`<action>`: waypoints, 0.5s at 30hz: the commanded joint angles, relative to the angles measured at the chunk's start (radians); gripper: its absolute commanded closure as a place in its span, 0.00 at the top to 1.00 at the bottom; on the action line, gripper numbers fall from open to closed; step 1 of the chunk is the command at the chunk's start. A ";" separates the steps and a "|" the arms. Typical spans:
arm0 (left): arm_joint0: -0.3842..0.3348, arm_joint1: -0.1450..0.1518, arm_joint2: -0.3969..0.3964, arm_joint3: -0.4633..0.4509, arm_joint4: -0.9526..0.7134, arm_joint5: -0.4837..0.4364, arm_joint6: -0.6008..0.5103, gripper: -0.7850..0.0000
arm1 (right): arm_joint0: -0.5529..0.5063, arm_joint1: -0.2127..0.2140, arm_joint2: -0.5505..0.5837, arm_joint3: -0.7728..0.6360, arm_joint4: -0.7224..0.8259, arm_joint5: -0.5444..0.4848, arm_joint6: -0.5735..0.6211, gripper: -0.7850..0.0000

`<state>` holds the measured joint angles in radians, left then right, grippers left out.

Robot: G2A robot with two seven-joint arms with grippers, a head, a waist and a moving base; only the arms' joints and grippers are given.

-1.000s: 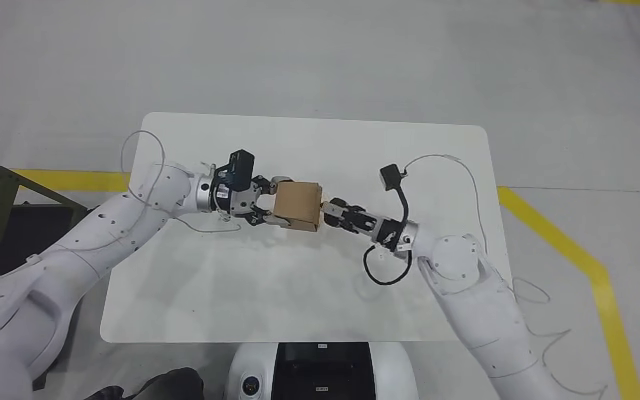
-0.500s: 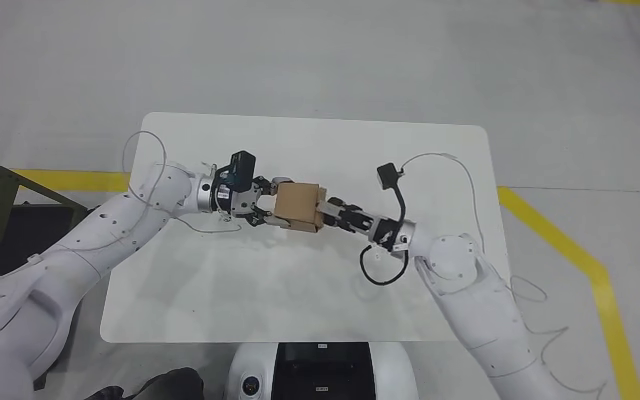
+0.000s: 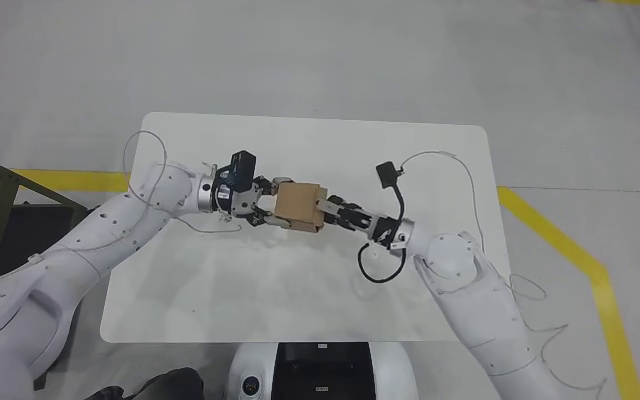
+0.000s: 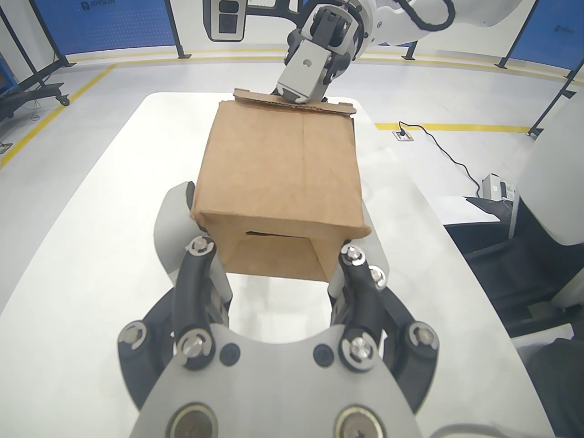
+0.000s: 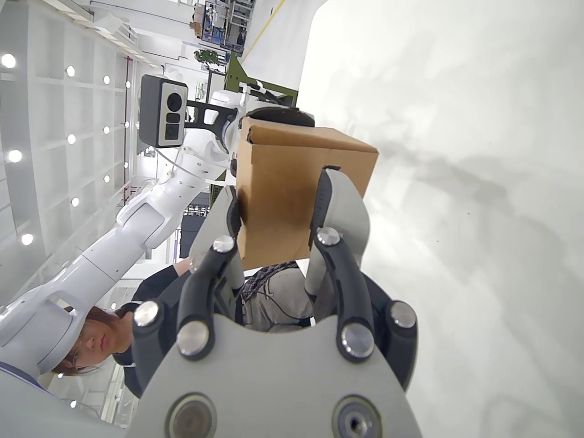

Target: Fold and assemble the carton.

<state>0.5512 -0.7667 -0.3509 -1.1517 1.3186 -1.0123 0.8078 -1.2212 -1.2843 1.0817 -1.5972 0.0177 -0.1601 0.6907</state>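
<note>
A brown carton is held over the middle of the white table between both arms. My left gripper is shut on the carton, one finger on each side wall of its open near end. At the opposite end, my right gripper is open. Its fingertips rest against the end flap, whose corrugated edge stands slightly proud of the top face. In the right wrist view the carton fills the space ahead of the right gripper, one finger at its upper edge and the other across its flat end face.
A thin cable loops over the table near the right arm, and another wire curls at the far left corner. Bare table surface lies on all sides of the carton. Yellow floor tape runs beside the table.
My right gripper has edged a little to the left, closer against the carton's end flap. The left gripper and the carton have stayed nearly still.
</note>
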 commanded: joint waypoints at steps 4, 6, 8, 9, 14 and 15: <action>0.004 0.002 -0.002 -0.004 -0.002 0.000 0.000 0.40 | 0.000 0.002 0.007 0.002 -0.001 0.003 -0.007 0.39; 0.006 0.003 -0.004 -0.007 -0.002 0.000 0.000 0.40 | 0.000 0.003 0.010 0.002 -0.005 0.008 -0.017 0.39; 0.008 0.005 -0.005 -0.008 -0.002 0.000 0.000 0.40 | 0.000 0.004 0.011 -0.001 -0.019 0.014 -0.025 0.37; 0.009 0.005 -0.006 -0.009 -0.006 0.000 0.000 0.40 | 0.000 0.005 0.010 -0.001 -0.024 0.017 -0.030 0.37; 0.011 0.007 -0.007 -0.012 -0.003 0.000 0.000 0.40 | 0.004 0.004 0.002 -0.002 -0.039 0.030 -0.044 0.38; 0.012 0.008 -0.007 -0.012 -0.003 0.000 0.000 0.40 | 0.005 0.004 0.000 -0.004 -0.044 0.034 -0.053 0.37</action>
<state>0.5626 -0.7594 -0.3581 -1.1634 1.3155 -1.0123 0.8078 -1.2175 -1.2801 1.0834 -1.6000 -0.0212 -0.1301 0.6456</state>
